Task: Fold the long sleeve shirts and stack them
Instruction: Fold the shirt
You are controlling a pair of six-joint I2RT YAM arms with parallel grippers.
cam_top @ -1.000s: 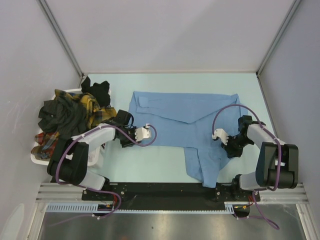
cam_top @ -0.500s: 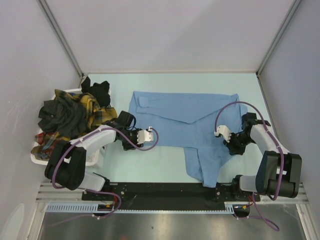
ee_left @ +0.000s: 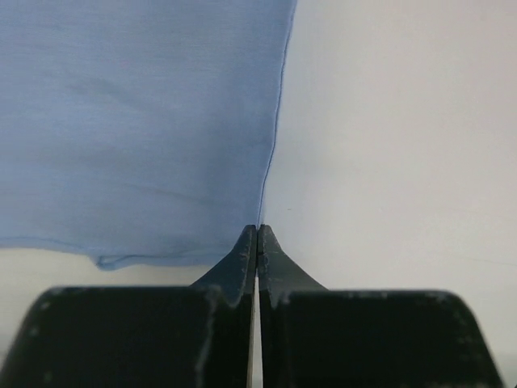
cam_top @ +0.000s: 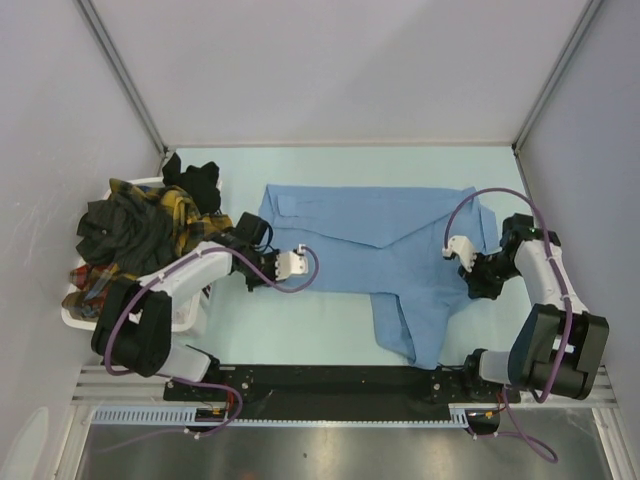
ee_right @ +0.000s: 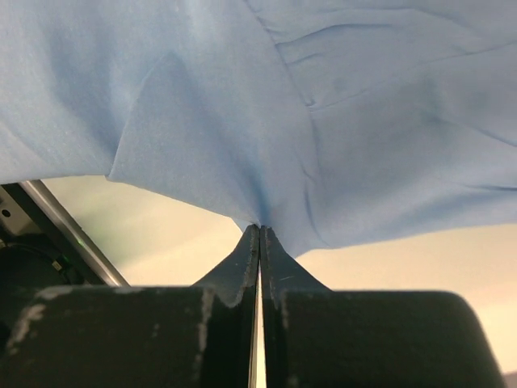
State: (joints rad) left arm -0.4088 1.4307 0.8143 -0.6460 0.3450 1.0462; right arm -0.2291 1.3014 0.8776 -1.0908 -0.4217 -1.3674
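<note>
Pale mint table point(cam_top: 330, 320). One light blue long-sleeved shirt point(cam_top: 370, 235) is laid spread across its middle. One white slatted basket point(cam_top: 72, 316), heaped with clothing, is placed at its left edge.

The plain light blue long-sleeved cloth shirt point(cam_top: 370, 235) lies spread flat across the middle of the table. It is partly folded, with a sleeve laid across its far part and a narrower flap reaching toward the near edge (its right side is pulled up into a small peak). At the left, a dark green-black shirt point(cam_top: 125, 230), a yellow-black plaid shirt point(cam_top: 180, 215) and a red plaid shirt point(cam_top: 92, 280) lie crumpled in one heap on the white slatted plastic basket point(cam_top: 185, 312).
</note>
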